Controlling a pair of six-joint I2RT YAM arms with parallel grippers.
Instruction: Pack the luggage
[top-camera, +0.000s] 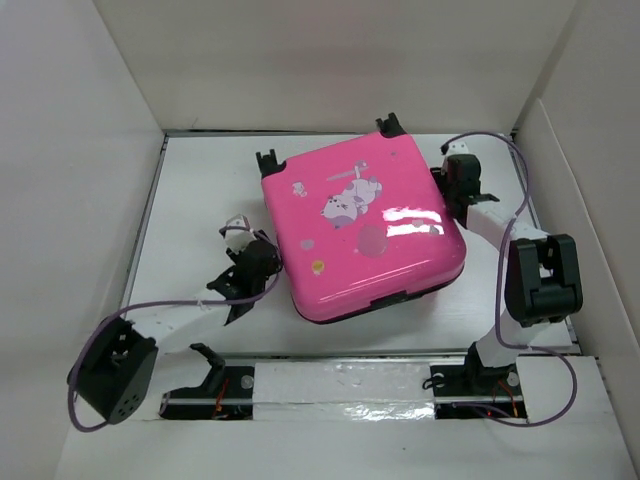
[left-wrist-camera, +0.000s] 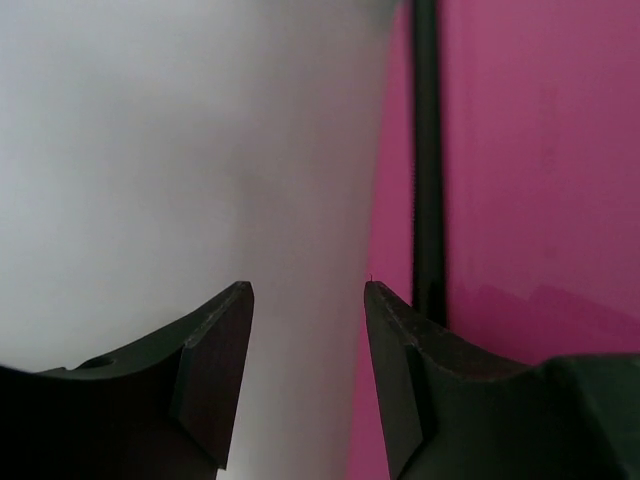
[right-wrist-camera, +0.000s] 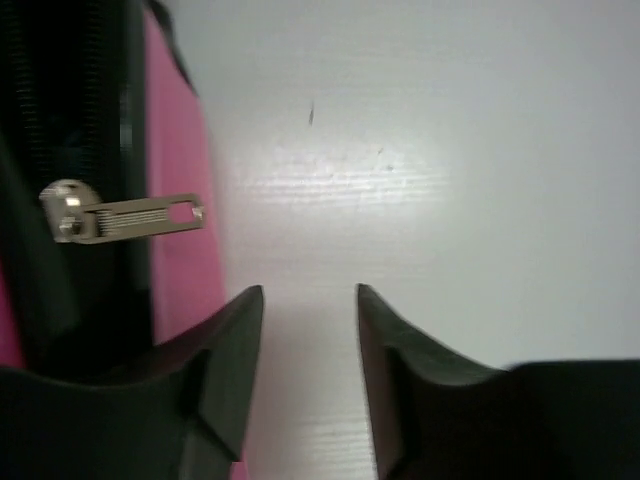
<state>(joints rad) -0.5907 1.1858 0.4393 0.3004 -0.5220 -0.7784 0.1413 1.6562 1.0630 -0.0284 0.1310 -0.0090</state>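
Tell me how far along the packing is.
Done, apparently: the luggage lies closed, print side up. In hand: nothing. The left gripper and right gripper are both open, one at each side of it, the right beside the zipper pull. Left: probably zipping; the pictures don't show how far the zipper is run.

Luggage (top-camera: 350, 255) shell is showing as glossy, smooth hard plastic, catching white glare. Zipper pull (right-wrist-camera: 130, 213) is gleaming like metal; counter (right-wrist-camera: 450, 180) is looking smooth, faintly shiny.
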